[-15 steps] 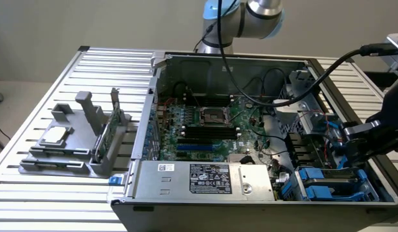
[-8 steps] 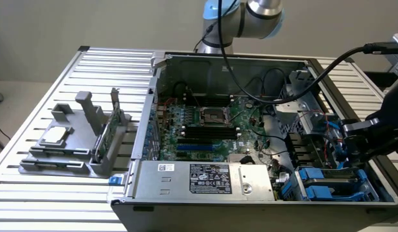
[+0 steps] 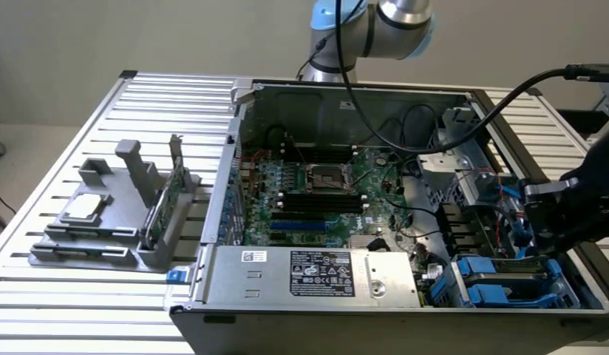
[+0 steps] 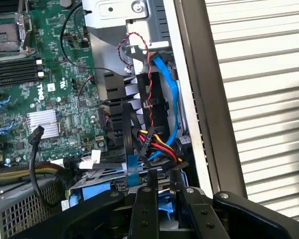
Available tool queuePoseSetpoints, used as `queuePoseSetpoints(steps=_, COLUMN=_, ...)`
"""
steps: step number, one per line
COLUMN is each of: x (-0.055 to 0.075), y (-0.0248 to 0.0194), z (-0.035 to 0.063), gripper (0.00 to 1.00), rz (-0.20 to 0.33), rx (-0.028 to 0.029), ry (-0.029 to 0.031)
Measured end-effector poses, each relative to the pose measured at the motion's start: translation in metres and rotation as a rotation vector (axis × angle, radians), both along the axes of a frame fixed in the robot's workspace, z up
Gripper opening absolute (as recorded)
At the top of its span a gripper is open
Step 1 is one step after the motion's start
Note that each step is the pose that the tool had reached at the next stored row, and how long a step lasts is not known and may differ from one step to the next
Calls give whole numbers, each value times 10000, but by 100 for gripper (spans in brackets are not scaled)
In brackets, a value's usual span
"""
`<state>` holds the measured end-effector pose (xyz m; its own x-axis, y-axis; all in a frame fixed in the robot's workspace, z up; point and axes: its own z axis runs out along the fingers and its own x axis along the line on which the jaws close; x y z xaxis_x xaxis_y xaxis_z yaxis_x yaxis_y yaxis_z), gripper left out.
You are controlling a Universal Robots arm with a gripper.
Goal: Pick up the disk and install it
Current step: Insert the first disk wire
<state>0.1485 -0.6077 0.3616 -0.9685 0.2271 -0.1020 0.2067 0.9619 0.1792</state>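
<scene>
My gripper (image 3: 539, 240) hangs low inside the open computer case (image 3: 225, 185), at its front corner on the exterior view's right, just above the drive bay. In the wrist view its two black fingers (image 4: 145, 191) stand close together, part open and not holding the disk (image 4: 163, 206), of which I see just a strip of blue carrier between them. More blue carrier plastic (image 3: 502, 285) lies in the bay right under the gripper. The rest of the disk is hidden by the fingers and the bay's frame.
Red, yellow and black wires (image 4: 157, 147) and a blue cable (image 4: 170, 94) crowd the bay beside the case's side wall (image 4: 194, 99). The power supply (image 3: 315, 274) and motherboard (image 3: 315, 185) lie toward the exterior view's left. A grey fixture (image 3: 107, 222) on the slatted table holds a square chip (image 3: 85, 207) and an upright card (image 3: 166, 200).
</scene>
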Motion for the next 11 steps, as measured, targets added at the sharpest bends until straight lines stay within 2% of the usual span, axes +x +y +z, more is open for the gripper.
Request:
queuePoseSetpoints(steps=8, x=0, y=0, z=-18, gripper=25, rz=-1445, rx=-1, ry=0)
queuePoseSetpoints(steps=11, x=0, y=-3, z=-20, gripper=25, rz=-1750, rx=-3, ry=35)
